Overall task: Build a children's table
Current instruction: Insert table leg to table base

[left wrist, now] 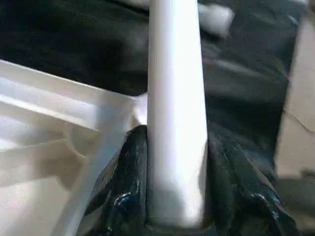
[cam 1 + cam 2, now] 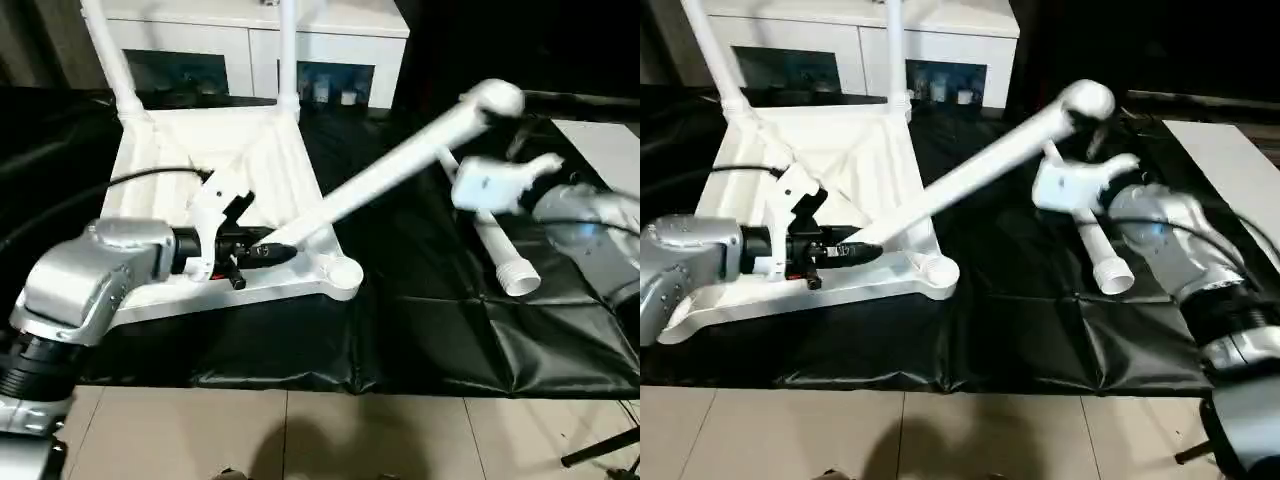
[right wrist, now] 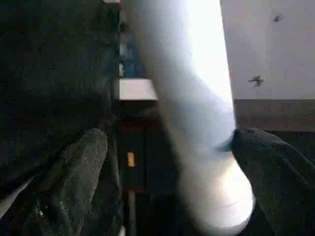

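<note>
The white tabletop (image 2: 265,150) lies ribbed side up on the black cloth. Two white legs (image 2: 110,50) (image 2: 288,50) stand in its far corner sockets. My left gripper (image 2: 262,252) is shut on the thin end of a third leg (image 2: 400,165), over the tabletop's near edge. This leg slants up to the right, and its thick end (image 2: 495,97) is high by my right hand. My right gripper (image 3: 172,147) is open with that leg between its fingers; one finger (image 3: 275,162) touches it. A fourth leg (image 2: 500,250) lies on the cloth. The near right socket (image 2: 345,275) is empty.
A white cabinet with glass doors (image 2: 250,55) stands behind the work. A flat white board (image 2: 610,150) lies at the right. The black cloth (image 2: 420,320) ends at a tiled floor (image 2: 300,440), where a black stand foot (image 2: 600,450) pokes in.
</note>
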